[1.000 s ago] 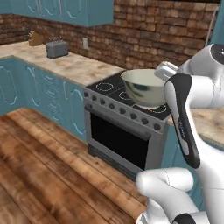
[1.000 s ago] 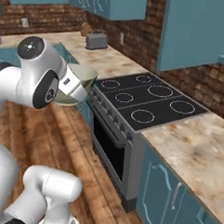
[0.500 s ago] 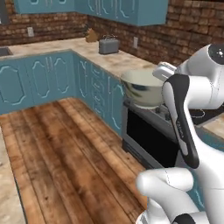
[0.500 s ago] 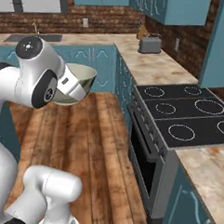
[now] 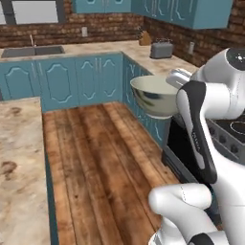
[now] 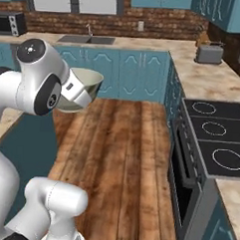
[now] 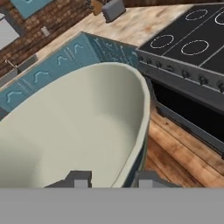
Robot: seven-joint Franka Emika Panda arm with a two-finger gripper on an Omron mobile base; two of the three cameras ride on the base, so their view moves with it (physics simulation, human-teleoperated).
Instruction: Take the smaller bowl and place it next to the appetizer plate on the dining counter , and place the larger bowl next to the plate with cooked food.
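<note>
One larger bowl [image 7: 74, 127] clamped by its rim in the jaws, carried high; dining desk [image 5: 19, 167] lying off to the left.

— What fills the space in front of you?
— The larger bowl [image 7: 78, 127], pale and glossy inside; my hand [image 7: 114, 178] grips its rim, one finger inside, one outside.
— And beyond it?
— A black stove [image 7: 192, 48], a toaster [image 7: 113, 9] on the desk [image 7: 131, 26], plank floor [image 7: 183, 162] below.

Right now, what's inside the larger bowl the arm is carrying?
Nothing that shows: the larger bowl has a bare, glossy pale inside in the hand view. The pincer straddles its rim, and the lowest part of the inside is hidden behind the gripper's grey body.
</note>
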